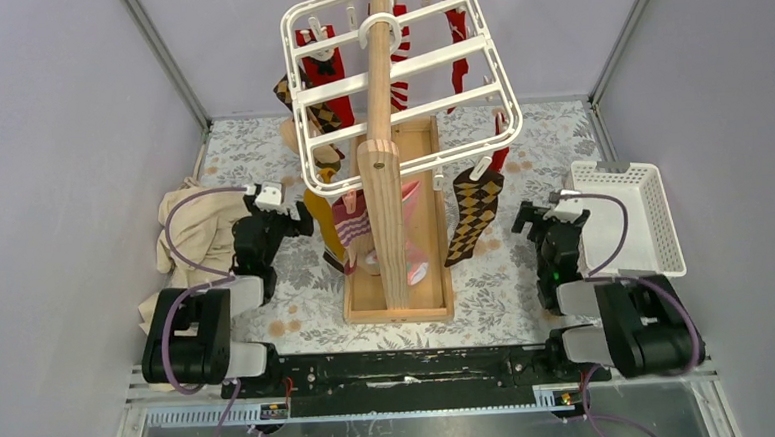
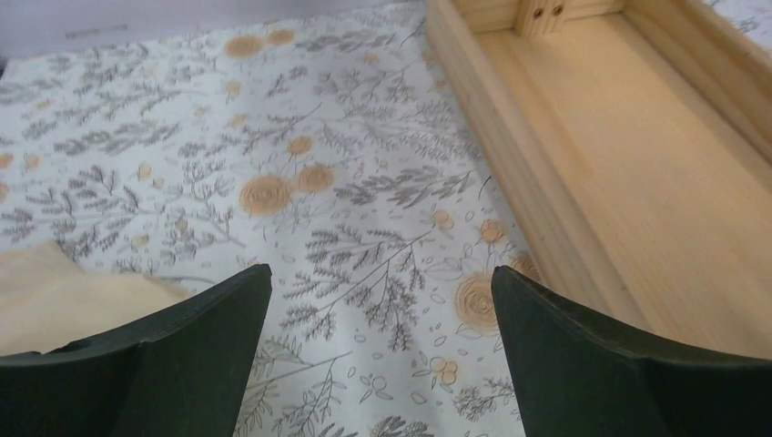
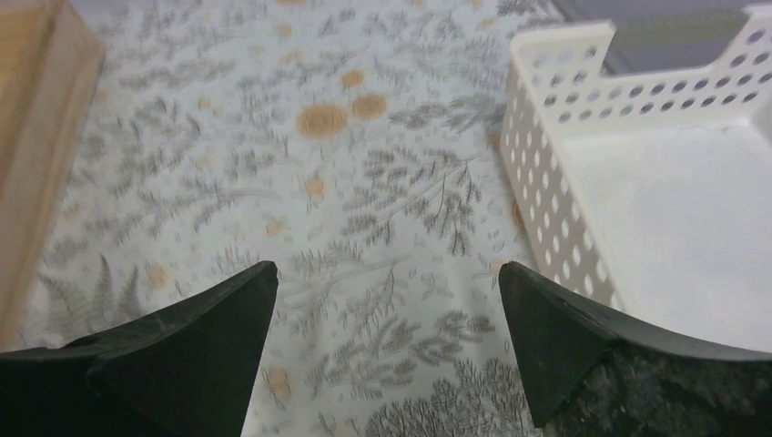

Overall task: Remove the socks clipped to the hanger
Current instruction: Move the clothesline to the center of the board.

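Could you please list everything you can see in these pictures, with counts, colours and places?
hanger: one, white grid frame, hung at the top of the wooden rack
socks: at least seven, exact count unclear; red, red-white striped, brown-black argyle, mustard, pink patterned; clipped under the hanger
wooden rack: one, pale wood, post on a tray base, mid-table
basket: one, white, perforated, right edge of the table, nothing in it
beige cloth: one heap, left edge of the table
tablecloth: one, white with grey and orange flowers, covering the table
left gripper: one, black, open, holding nothing, low beside the rack base
right gripper: one, black, open, holding nothing, low beside the basket
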